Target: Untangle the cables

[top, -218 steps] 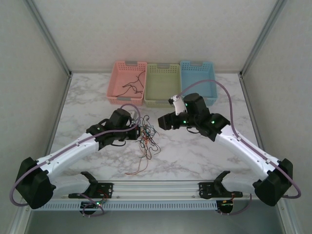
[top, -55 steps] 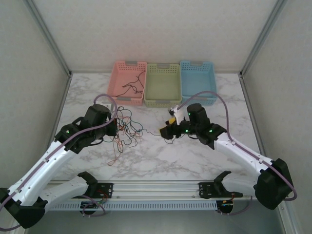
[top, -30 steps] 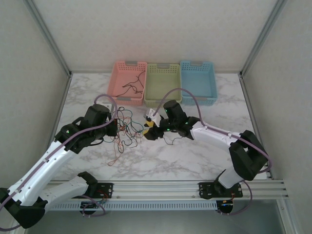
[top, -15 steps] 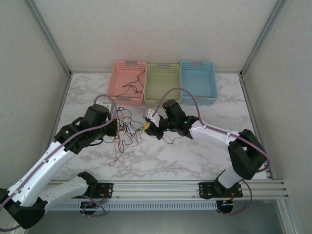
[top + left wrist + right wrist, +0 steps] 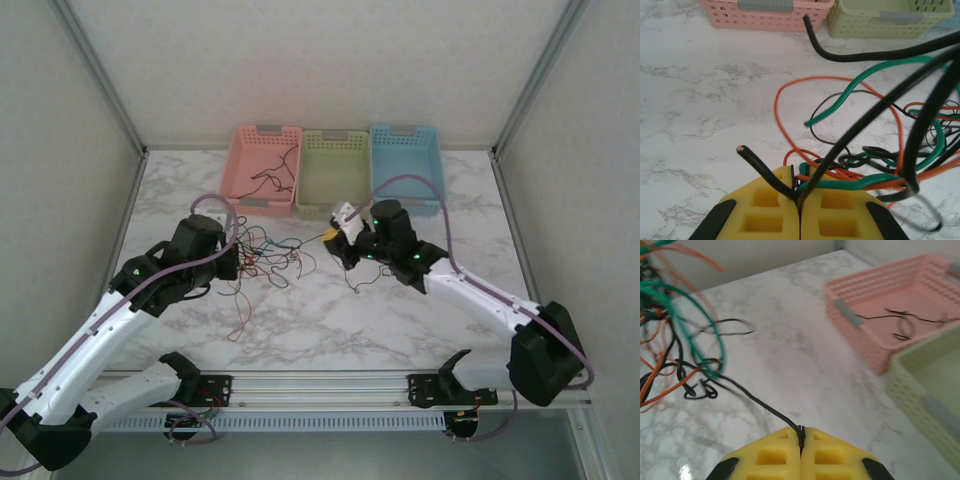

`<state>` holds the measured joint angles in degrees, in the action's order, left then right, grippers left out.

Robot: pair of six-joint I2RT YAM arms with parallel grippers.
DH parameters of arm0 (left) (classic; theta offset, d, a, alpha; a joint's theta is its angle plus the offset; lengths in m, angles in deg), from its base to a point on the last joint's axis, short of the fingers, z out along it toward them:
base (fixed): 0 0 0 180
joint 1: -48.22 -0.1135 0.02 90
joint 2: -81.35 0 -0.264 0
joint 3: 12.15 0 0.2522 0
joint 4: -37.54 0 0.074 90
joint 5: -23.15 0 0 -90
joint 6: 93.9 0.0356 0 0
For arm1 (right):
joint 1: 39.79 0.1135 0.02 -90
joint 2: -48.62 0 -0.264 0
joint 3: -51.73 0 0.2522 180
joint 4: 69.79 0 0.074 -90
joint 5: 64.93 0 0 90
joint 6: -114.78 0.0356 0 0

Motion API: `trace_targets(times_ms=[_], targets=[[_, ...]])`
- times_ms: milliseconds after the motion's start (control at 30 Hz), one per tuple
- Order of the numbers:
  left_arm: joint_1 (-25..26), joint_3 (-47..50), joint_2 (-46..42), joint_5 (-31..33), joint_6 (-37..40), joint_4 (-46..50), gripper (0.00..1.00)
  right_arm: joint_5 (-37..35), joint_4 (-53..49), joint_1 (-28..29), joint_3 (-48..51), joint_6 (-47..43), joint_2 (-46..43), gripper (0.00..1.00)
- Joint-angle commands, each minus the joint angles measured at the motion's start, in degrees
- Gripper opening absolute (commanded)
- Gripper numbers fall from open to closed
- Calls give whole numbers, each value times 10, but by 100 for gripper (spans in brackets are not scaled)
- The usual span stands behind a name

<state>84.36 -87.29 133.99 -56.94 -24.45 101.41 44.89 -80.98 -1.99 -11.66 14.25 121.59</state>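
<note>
Nearest, well in front of the green basket [image 5: 335, 135] and off to its left: loose orange and red wire ends trailing over the marble tabletop [image 5: 400, 325].

Farther in, in front of the basket and to its left: left end effector [image 5: 230, 262], shut, yellow pads [image 5: 765, 210] pressed flat together in the left wrist view. Pinched in the seam: several strands, black, green and orange, with one short black stub sticking up and showing a copper tip.

Between that grip and the basket's left front corner: the cables [image 5: 265, 260], a loose knot of very thin wires, black, green, red and orange. Loops crossing over and under one another, partly lifted off the marble, some lying flat.

Just in front of the basket's front wall: right end effector [image 5: 340, 240], closed tight on a single black strand. Strand running straight out from the pad seam toward the knot, with small kinks where it meets the other wires.

Left of the green basket and touching it: pink basket [image 5: 265, 130], with one curled black wire [image 5: 272, 178] inside. On the right side: blue basket [image 5: 405, 130].
</note>
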Motion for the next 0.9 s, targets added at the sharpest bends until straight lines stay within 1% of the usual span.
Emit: trace_targets(times_ms=[0, 100, 200, 333, 433, 633, 800, 867], targets=[[-5, -11, -11, 30, 9, 29, 0, -82, 17, -32, 25, 51, -50, 0], [-5, -10, -12, 33, 7, 30, 0, -121, 13, -60, 43, 75, -87, 0], [-5, -10, -14, 35, 6, 30, 0, -138, 0, -93, 53, 97, -109, 0], [-5, -9, -15, 38, 6, 30, 0, -186, -28, -115, 57, 107, -120, 0], [-5, -10, -17, 41, 4, 31, 0, -223, -53, -137, 57, 131, -122, 0], [-5, -8, -27, 62, -1, 43, 0, -261, -79, -191, 68, 159, -139, 0], [-6, -3, -38, 78, -3, 49, 0, -271, -97, -230, 74, 178, -159, 0], [-6, -1, -39, 78, -4, 49, 0, -256, -94, -238, 75, 180, -163, 0]])
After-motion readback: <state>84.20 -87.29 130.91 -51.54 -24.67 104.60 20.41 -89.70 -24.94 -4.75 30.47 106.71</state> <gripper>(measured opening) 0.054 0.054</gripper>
